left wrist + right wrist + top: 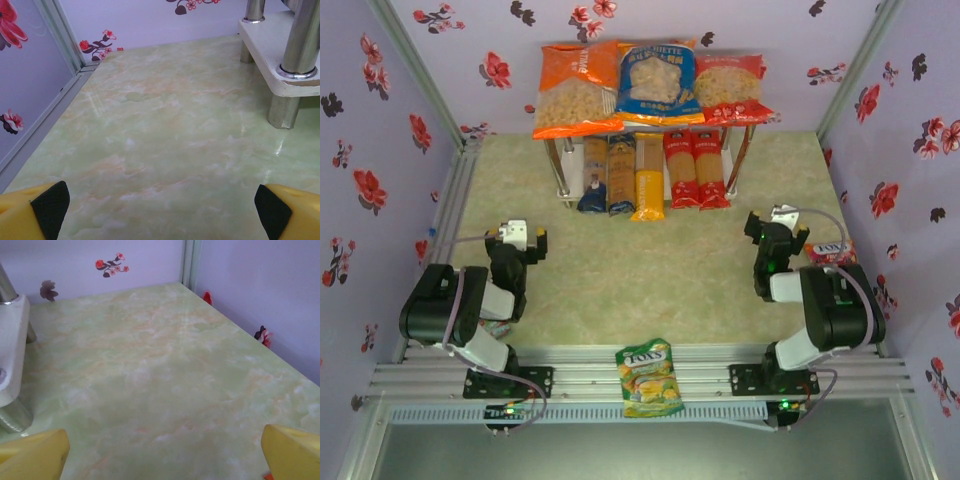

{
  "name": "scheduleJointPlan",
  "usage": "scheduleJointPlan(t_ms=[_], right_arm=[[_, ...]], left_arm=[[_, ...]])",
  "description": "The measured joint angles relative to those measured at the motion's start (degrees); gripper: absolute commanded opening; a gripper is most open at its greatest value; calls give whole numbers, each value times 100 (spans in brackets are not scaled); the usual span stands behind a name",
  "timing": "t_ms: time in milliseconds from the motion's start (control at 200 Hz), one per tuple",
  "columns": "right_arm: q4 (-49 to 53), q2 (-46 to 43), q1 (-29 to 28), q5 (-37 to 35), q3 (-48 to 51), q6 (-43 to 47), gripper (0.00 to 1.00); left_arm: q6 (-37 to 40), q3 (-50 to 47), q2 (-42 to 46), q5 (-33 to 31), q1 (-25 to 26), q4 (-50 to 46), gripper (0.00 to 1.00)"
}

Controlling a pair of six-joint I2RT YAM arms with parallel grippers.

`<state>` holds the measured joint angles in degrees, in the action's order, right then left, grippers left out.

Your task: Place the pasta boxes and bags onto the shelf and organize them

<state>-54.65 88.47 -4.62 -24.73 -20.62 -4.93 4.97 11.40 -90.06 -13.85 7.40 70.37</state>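
Observation:
The shelf (560, 186) stands at the back centre. Its top board carries three bags side by side: orange (578, 90), blue-and-orange (658, 80) and red (730, 88). On the lower board lie the pasta boxes in a row: two brown ones with dark blue ends (607, 176), a yellow one (648, 180) and two red ones (695, 168). My left gripper (520, 238) (162, 210) is open over bare table, with the shelf's white corner (280, 55) ahead on its right. My right gripper (772, 222) (165, 455) is open too, holding nothing, the shelf's edge (11, 347) to its left.
A green-yellow candy bag (648, 378) lies on the metal rail at the near edge between the arm bases. A red-pink candy bag (830, 250) sits by the right arm near the wall. Flowered walls close in both sides and the back.

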Motion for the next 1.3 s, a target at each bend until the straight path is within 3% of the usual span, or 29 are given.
scheduleJointPlan(t_ms=[540, 1300], right_arm=[[267, 81, 138, 273, -7, -66, 99], [267, 81, 138, 273, -7, -66, 99]], left_arm=[[-50, 367, 2, -4, -142, -588, 100], [-50, 367, 2, -2, -142, -662, 100]])
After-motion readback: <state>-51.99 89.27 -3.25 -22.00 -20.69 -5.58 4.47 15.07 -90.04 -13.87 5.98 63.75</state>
